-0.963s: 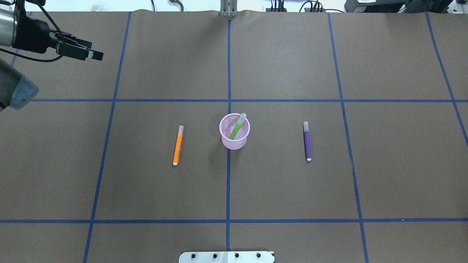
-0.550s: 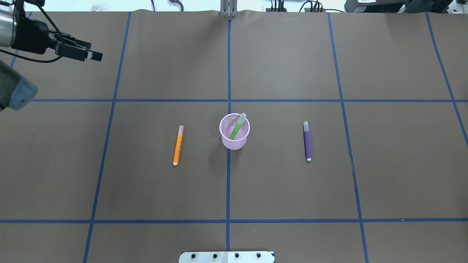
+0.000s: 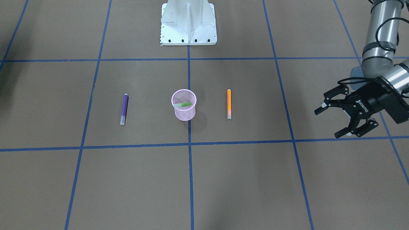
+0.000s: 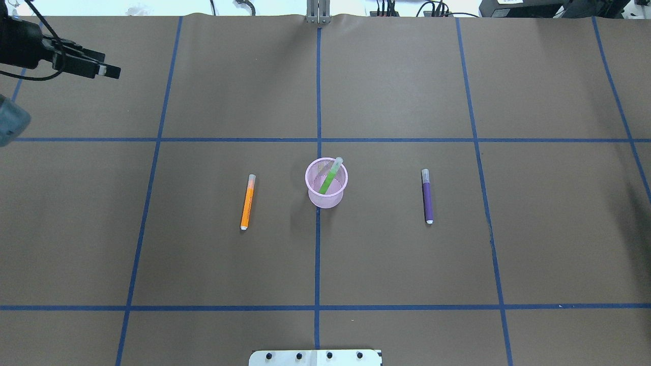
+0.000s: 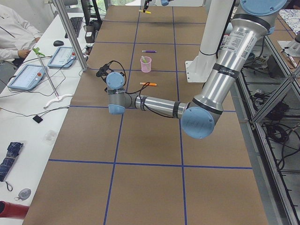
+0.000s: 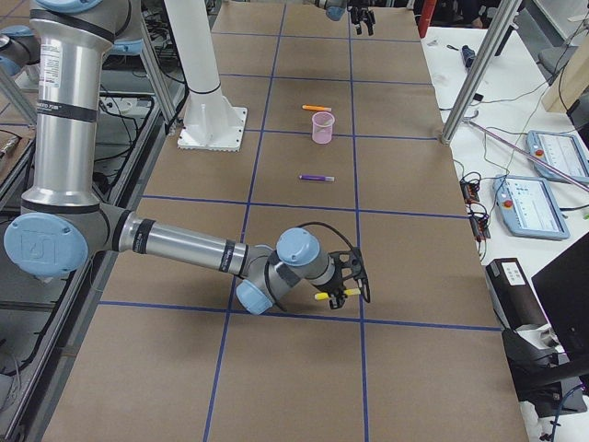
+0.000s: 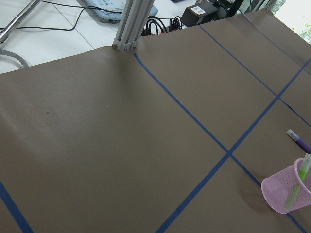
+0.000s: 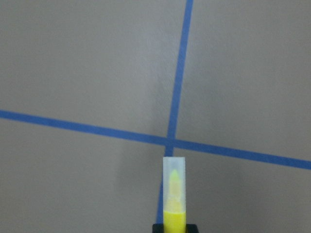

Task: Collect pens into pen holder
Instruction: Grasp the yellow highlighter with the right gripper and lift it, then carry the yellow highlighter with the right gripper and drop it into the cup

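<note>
The pink mesh pen holder (image 4: pixel 326 197) stands upright at the table's middle, and the light green pen (image 4: pixel 329 178) leans inside it. The orange pen (image 4: pixel 247 202) lies to its left and the purple pen (image 4: pixel 427 196) to its right, both flat on the table. My left gripper (image 3: pixel 326 124) is open and empty, above the far left of the table and well away from the pens. My right gripper (image 8: pixel 174 228) is shut on a yellow pen (image 8: pixel 174 199), which points forward over a tape crossing. It is outside the overhead view.
Blue tape lines (image 4: pixel 318 101) split the brown table into squares. The robot's white base plate (image 3: pixel 188 22) is at the near edge. A metal post (image 7: pixel 130 24) stands at the far table edge. Tablets and cables (image 6: pixel 552 157) lie on the side bench.
My left arm has drawn back toward the left edge of the overhead view. The pens and the holder have not moved.
</note>
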`<state>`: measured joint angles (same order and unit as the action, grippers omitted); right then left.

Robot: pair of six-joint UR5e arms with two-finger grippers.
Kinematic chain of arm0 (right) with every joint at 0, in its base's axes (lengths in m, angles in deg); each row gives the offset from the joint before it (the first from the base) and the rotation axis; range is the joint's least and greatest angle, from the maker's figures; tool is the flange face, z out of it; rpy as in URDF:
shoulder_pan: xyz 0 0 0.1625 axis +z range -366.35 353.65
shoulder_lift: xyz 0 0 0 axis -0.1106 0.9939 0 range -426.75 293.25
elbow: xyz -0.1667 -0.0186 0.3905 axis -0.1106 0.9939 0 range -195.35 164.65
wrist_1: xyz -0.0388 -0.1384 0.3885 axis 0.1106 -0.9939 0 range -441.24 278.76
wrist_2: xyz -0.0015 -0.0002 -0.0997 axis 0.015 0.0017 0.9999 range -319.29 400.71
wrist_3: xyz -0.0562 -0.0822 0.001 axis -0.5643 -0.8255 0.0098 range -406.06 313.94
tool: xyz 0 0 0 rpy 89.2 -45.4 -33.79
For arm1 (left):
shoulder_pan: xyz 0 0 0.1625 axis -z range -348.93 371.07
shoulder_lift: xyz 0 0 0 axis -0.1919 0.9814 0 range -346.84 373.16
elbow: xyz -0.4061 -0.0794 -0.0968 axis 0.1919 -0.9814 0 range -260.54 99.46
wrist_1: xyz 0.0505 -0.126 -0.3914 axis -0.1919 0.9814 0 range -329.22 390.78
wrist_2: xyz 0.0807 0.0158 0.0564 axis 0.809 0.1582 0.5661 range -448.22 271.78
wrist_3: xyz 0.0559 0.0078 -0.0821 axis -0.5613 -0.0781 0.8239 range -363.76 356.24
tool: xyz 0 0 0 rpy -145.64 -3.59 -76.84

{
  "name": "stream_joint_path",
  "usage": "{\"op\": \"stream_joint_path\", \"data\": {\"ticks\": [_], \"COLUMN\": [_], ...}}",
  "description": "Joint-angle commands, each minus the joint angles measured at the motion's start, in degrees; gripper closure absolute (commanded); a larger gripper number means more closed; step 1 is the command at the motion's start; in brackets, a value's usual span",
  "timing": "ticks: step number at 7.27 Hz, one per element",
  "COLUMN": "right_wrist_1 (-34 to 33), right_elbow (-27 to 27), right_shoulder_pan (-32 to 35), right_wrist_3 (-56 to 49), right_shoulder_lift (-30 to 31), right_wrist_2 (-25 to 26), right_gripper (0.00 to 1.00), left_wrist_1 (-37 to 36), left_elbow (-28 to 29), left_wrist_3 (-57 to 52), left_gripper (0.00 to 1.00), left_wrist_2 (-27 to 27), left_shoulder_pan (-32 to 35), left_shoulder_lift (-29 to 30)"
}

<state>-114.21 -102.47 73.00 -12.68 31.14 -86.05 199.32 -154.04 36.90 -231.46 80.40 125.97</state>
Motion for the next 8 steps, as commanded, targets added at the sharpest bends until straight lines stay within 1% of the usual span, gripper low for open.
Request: {"op": "stream_joint_path", "data": {"ticks": [1, 2, 3, 4, 5, 7, 8], "right_wrist_1": [-0.07, -0.07, -0.07, -0.07, -0.07, -0.68, -2.42], "right_elbow": [-11.53, -14.10, -16.30, -19.19, -20.18, -20.54, -20.02], "right_shoulder_pan": [-0.08, -1.82, -5.66, -13.88, -22.92, -37.27, -47.87], "right_wrist_3": [4.41, 7.37, 14.27, 18.69, 19.43, 18.74, 17.17], "right_shoulder_lift": [-1.29, -3.56, -7.24, -9.80, -13.04, -21.30, -25.51], "right_wrist_2": [0.46, 0.46, 2.72, 10.92, 21.62, 35.72, 48.06], "right_gripper": [1.00, 1.00, 1.00, 1.00, 1.00, 1.00, 1.00], "left_wrist_1": [-4.68, -7.41, -8.74, -8.67, -8.67, -8.75, -8.75], "left_elbow": [2.56, 2.92, 2.92, 2.84, 2.84, 2.92, 2.92], "left_wrist_3": [-12.65, -18.63, -21.47, -21.59, -21.59, -21.59, -21.59], "left_gripper": [0.00, 0.00, 0.00, 0.00, 0.00, 0.00, 0.00], "left_wrist_2": [-7.90, -10.11, -10.92, -11.01, -11.01, -10.84, -10.58], "left_shoulder_pan": [8.40, 11.40, 12.65, 12.92, 13.10, 12.93, 12.67], "left_shoulder_lift": [-0.91, -2.49, -3.55, -4.25, -5.04, -5.66, -6.71]}}
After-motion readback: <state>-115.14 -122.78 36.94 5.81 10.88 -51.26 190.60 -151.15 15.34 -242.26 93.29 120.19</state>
